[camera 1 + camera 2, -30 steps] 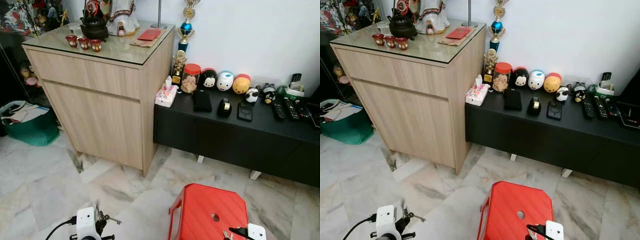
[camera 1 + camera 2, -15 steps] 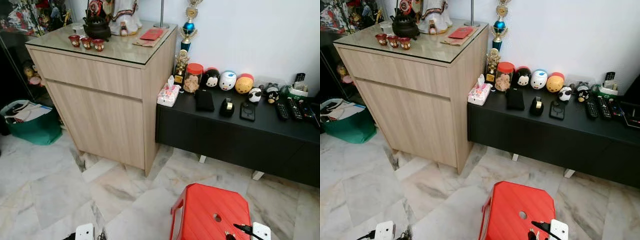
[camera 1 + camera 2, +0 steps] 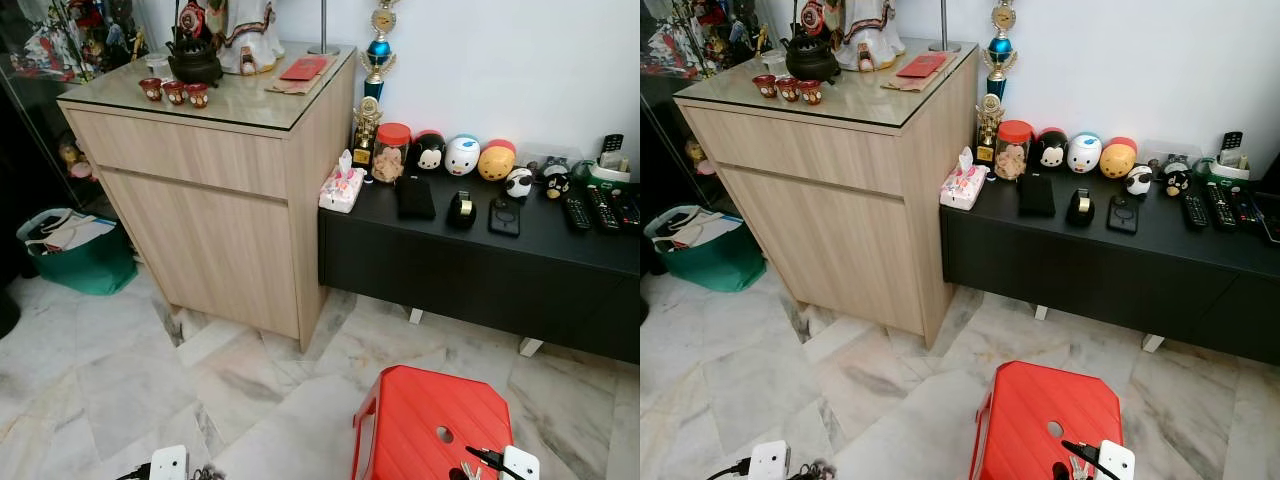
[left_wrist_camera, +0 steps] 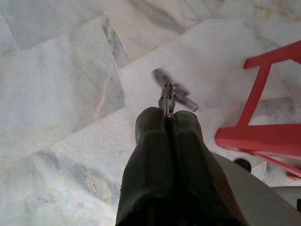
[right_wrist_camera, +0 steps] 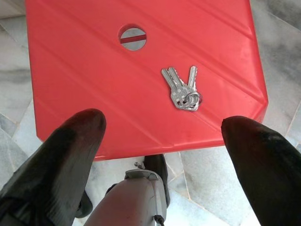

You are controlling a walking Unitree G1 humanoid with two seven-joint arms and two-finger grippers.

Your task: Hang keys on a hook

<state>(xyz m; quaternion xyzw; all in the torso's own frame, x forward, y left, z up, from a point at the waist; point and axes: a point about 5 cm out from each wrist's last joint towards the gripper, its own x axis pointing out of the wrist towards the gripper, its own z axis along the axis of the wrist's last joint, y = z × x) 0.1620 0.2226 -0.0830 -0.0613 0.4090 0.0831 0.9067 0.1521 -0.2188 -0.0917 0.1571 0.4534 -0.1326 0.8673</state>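
Keys (image 5: 182, 90) on stool (image 5: 84, 70), beyond spread right hand (image 5: 162, 136)

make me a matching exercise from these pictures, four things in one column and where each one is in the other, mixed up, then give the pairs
Things:
1. loose bunch of keys
2. tissue box
3. green bag
4. black teapot

Places:
A. on the floor beside the wooden cabinet
B. on the red stool
C. on the cabinet's glass top
D. on the black low console, at the end beside the cabinet

Pairs: 1-B, 2-D, 3-A, 4-C
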